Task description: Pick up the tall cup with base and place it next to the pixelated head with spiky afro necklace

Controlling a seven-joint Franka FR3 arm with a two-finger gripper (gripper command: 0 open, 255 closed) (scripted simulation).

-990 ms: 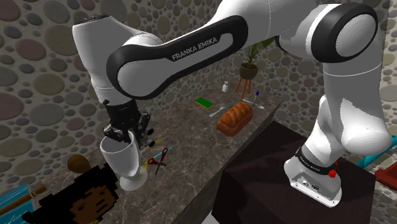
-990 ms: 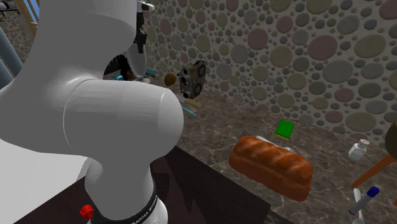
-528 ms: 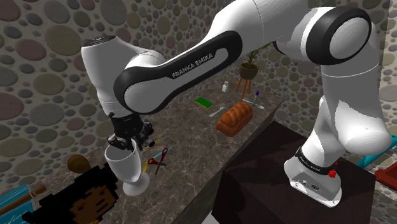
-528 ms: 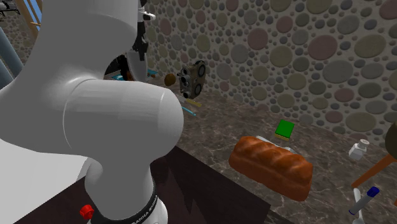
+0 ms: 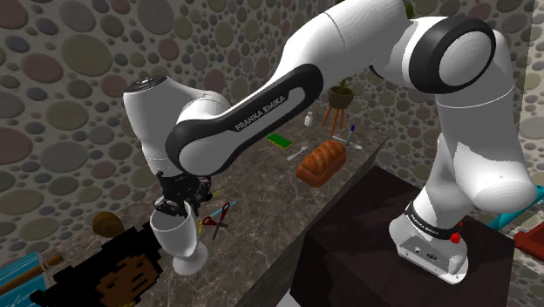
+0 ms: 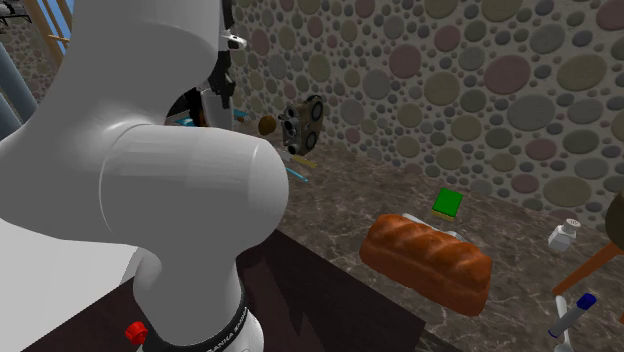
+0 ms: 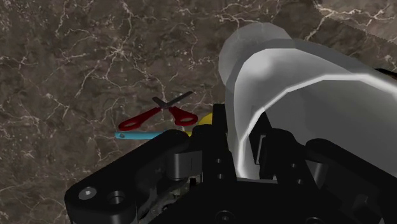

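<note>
**Cup down beside the head, release to come**

Placing step, and by the look of it close to its end. In the shoulder view, gripper (image 5: 176,208) clamped on the rim of the tall white cup (image 5: 178,237). Cup upright with its foot low on the dark marble counter (image 5: 261,202), at the near end on the shoulder view's left, just beside the pixelated head (image 5: 122,272) lying flat there. Contact between foot and stone: cannot tell.

Next, probably: lower the last bit if needed, open the fingers, then lift straight up to avoid tipping the cup toward the head.

Wrist view adds what the shoulder view leaves vague, namely the grip itself: one finger inside the bowl, one outside, pinching the wall. Past the cup, red scissors (image 7: 162,111) and a blue stick (image 7: 137,135) on the counter.

Shoulder view gives the cup and head side by side. Second exterior view offers the far end instead: bread loaf (image 6: 425,262) and green block (image 6: 447,204), well apart from the work, with the white arm (image 6: 150,180) large in front.
</note>
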